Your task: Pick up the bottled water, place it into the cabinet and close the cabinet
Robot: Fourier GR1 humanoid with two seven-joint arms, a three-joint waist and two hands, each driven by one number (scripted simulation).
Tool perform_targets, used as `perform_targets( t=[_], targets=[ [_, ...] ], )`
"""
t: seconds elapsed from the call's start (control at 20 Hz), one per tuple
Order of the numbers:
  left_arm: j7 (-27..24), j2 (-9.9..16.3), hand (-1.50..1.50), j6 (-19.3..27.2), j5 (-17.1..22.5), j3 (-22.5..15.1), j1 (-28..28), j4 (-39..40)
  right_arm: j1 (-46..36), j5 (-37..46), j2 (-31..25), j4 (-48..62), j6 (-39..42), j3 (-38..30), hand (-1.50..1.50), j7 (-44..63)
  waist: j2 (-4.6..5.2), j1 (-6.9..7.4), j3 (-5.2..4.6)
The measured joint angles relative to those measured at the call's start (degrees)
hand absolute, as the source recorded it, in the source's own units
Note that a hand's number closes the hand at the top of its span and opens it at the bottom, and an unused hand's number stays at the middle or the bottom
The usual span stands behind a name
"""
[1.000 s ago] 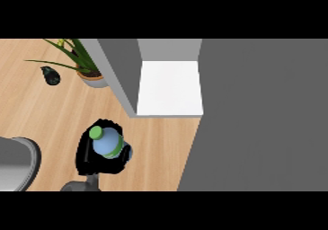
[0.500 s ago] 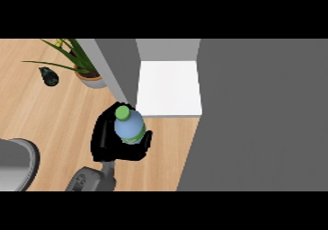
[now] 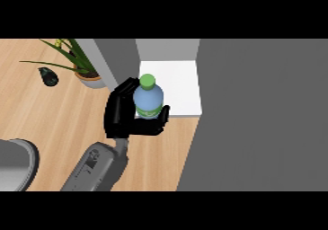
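Bottled water (image 3: 148, 101), a pale blue bottle with a green cap and green label band, is off the desk (image 3: 53, 117) and clamped in a robot hand (image 3: 130, 119). Only one robot hand shows; its forearm comes up from the lower edge left of centre, so which side it belongs to is hard to judge, though I take it to be the left. Its fingers curl round the bottle's left side and the thumb closes on the right, low on the body. That hold keeps the bottle roughly upright, cap toward the cabinet (image 3: 167, 85), which suits sliding it in standing.

Taking the cabinet as landmark: the bottle sits right at its front edge, overlapping the white shelf floor, so it appears to be at the mouth of the opening and not yet set down. The white shelf holds nothing that I can see. A large grey panel (image 3: 259, 112) right of the opening is probably the open cabinet door, waiting to be swung shut once the bottle is released.

Left of the cabinet stands a potted plant (image 3: 80, 67), holding green leaves, and farther left lies a small dark object (image 3: 48, 77). A grey rounded shape (image 3: 14, 161) shows well below and left.
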Motion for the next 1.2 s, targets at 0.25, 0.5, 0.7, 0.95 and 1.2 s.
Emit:
perform_targets(
  t=[0.25, 0.5, 0.7, 0.95, 1.2],
  targets=[
    [1.0, 0.0, 1.50, 3.6, -0.5, 1.4, -8.4, 6.4, 0.4, -0.7, -0.2, 0.3, 0.7, -1.1, -1.50, -1.5, 0.08, -0.15, 0.01],
    [-0.4, 0.2, 1.50, 5.1, 0.0, 2.7, -15.2, 15.3, 0.7, -0.5, -0.2, 0.4, 0.3, 0.0, -1.50, -1.9, 0.13, -0.42, -0.01],
    [0.6, 0.3, 1.50, 5.5, -1.5, 4.5, -21.1, 21.9, 1.1, -0.5, -0.4, 0.2, -0.3, 0.4, -1.50, -2.1, 0.12, -0.54, -0.01],
    [-0.6, 0.3, 1.50, 5.5, -3.3, 7.3, -26.4, 30.8, 0.3, -0.5, -0.1, 0.2, -0.7, 0.7, -1.50, -1.4, 0.21, -0.67, -0.01],
    [-4.5, 0.1, 1.50, 7.1, -3.0, 9.0, -31.5, 40.3, -0.1, -0.9, -0.4, 0.4, -0.3, 0.6, -1.50, -2.2, 0.33, -1.28, -0.02]
  ],
)
